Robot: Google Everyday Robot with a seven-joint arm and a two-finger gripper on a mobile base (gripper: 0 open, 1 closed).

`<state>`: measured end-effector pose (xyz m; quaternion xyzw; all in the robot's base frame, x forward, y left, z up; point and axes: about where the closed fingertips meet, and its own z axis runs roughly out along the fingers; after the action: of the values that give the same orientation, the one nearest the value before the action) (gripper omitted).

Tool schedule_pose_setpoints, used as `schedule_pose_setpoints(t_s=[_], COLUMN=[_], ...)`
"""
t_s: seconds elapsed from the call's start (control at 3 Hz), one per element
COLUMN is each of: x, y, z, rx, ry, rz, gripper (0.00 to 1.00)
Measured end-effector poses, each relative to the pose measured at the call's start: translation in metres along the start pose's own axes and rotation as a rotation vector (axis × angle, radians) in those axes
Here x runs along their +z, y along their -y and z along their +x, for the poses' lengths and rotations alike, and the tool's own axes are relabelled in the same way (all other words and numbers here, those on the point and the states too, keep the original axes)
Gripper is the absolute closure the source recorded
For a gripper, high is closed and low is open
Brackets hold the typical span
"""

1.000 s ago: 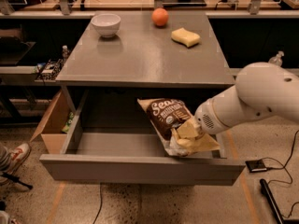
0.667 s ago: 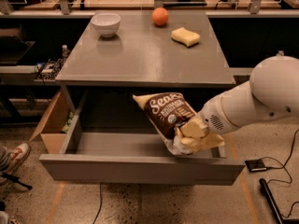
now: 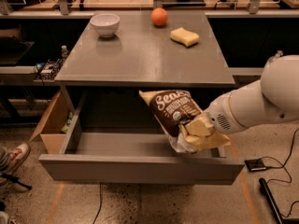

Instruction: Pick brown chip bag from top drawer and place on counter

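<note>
Nearest, the top drawer (image 3: pixel 140 169) stands pulled out, its plain grey front facing the speckled floor. A small black device (image 3: pixel 255 164) lies on that floor to the right, and a shoe (image 3: pixel 14 155) pokes in at the left edge. Over the right part of the drawer, the gripper (image 3: pixel 198 130) comes in from the right on a white arm. Its cream fingers (image 3: pixel 200 125) are clamped on the lower end of the brown chip bag (image 3: pixel 172 110). The bag is tilted, its upper corner up near the front edge of the counter (image 3: pixel 140 62). White script on it seems to begin "Sens"; the smaller print below is too fine to read. Whether the bag's bottom touches the drawer I cannot tell. A cardboard box (image 3: pixel 52 125) sits left of the drawer. Farther back on the counter are a yellow sponge (image 3: pixel 184 36), a white bowl (image 3: pixel 104 23) and an orange (image 3: pixel 159 17), well apart. Behind runs a cluttered wooden bench (image 3: pixel 117 3).
</note>
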<state>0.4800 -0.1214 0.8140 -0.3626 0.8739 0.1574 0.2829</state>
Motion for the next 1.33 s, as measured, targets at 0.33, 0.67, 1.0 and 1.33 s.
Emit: schedule_pose_setpoints(t_s=[0.33,0.67,1.0,1.33], x=[-0.029,-0.052,-0.063,-0.058], y=[0.002,0.004,0.007,0.011], z=[-0.001,-0.013,-0.032,-0.060], rx=[-0.001,-0.029,-0.079,-0.147], ry=[0.026,0.039,0.048,0.048], rz=[0.072,0.133,0.167,0.166], gripper=[1.00,1.00,1.00,1.00])
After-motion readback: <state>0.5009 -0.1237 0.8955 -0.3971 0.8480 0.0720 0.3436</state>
